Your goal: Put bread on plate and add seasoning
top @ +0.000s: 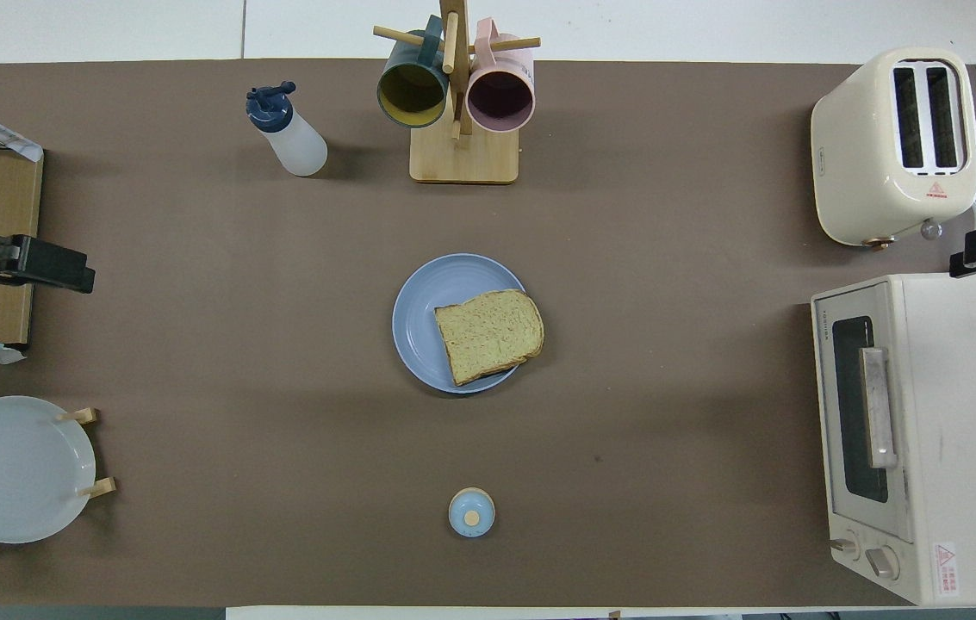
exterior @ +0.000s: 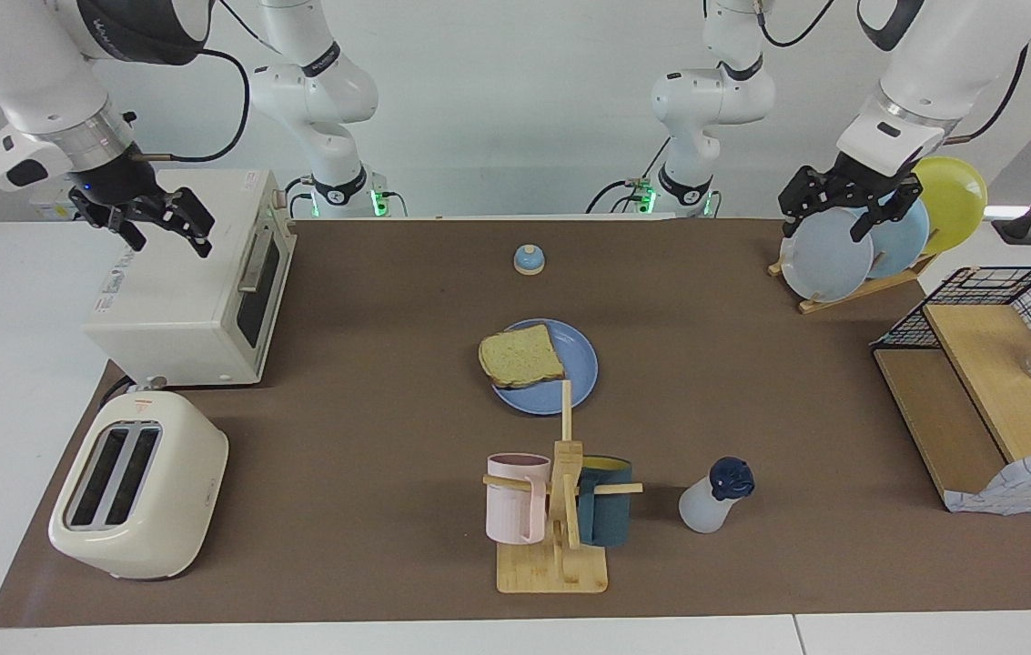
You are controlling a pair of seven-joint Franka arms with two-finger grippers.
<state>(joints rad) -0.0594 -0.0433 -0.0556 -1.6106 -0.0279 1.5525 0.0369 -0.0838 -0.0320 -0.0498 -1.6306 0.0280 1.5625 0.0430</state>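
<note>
Left gripper [exterior: 848, 202] open, empty, beside the plate rack [exterior: 852, 289]; right gripper [exterior: 154, 223] open over the oven [exterior: 187, 291]; we log bread [exterior: 521, 357] on plate [exterior: 574, 364], done; seasoning [exterior: 713, 496] beside mug stand [exterior: 555, 564], still unused.

Bright even light from above, soft short shadows, sharp focus, no glare
</note>
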